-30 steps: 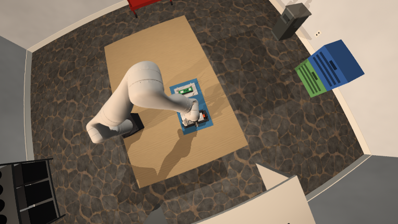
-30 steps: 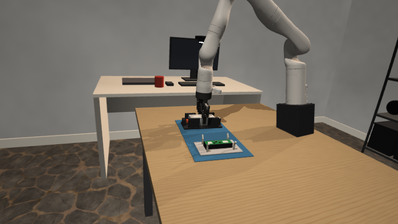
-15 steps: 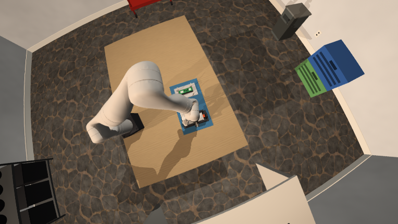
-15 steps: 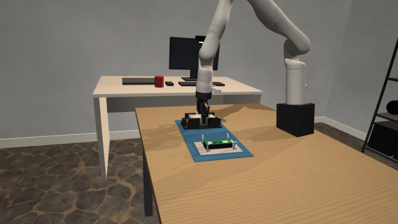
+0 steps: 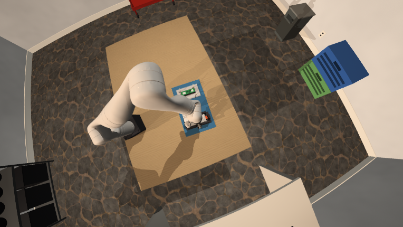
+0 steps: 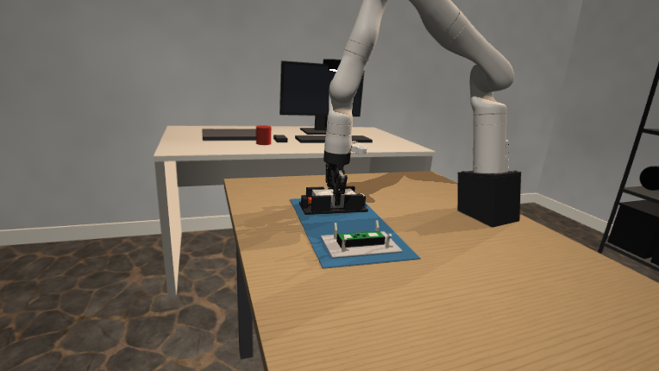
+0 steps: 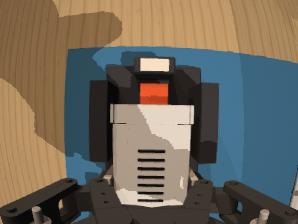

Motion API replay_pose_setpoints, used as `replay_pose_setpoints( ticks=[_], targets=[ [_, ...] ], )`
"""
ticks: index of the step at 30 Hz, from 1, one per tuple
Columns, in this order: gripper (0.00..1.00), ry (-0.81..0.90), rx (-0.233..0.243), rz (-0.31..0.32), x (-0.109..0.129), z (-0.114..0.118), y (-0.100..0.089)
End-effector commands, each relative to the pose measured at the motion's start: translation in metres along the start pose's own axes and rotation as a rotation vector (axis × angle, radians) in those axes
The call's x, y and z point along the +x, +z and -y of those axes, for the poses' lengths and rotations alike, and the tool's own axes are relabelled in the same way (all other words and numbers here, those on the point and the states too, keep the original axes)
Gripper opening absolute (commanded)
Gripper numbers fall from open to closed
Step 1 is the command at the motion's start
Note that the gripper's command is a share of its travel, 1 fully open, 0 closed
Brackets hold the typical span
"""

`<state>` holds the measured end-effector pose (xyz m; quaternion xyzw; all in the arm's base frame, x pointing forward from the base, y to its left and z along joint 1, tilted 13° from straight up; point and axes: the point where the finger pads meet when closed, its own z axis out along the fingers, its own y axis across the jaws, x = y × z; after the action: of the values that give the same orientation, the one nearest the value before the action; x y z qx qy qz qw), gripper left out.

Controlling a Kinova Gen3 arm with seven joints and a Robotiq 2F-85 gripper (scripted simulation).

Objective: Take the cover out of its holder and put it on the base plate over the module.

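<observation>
The cover (image 7: 152,151) is a pale box with a row of vent slots. It sits in its black holder (image 7: 154,106), which has an orange tab (image 7: 154,92) at its far end. The holder (image 6: 329,200) stands on the far end of the blue mat (image 6: 352,230). My gripper (image 7: 150,176) (image 5: 197,120) reaches straight down onto the holder and is shut on the cover's near end; the fingertips are hidden behind the gripper body. The grey base plate (image 6: 360,245) with the green module (image 6: 360,237) and several upright pins lies at the mat's near end, apart from the gripper.
The arm's black pedestal (image 6: 488,197) stands on the wooden table to the right of the mat. A desk with a monitor (image 6: 304,94) and a red cup (image 6: 263,135) stands behind the table. A black shelf (image 6: 638,184) is at the far right.
</observation>
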<state>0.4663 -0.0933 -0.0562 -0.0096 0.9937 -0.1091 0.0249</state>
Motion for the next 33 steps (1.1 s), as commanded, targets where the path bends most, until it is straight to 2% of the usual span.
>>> replay_pose_setpoints(
  ticks=[1,17,27,33],
  targets=[
    [0.0,0.0,0.0,0.002,-0.001,0.0,-0.001],
    [0.0,0.0,0.0,0.002,-0.001,0.0,-0.001],
    [0.0,0.0,0.0,0.002,-0.001,0.0,-0.031],
    [0.0,0.0,0.0,0.002,-0.001,0.0,-0.031]
  ],
)
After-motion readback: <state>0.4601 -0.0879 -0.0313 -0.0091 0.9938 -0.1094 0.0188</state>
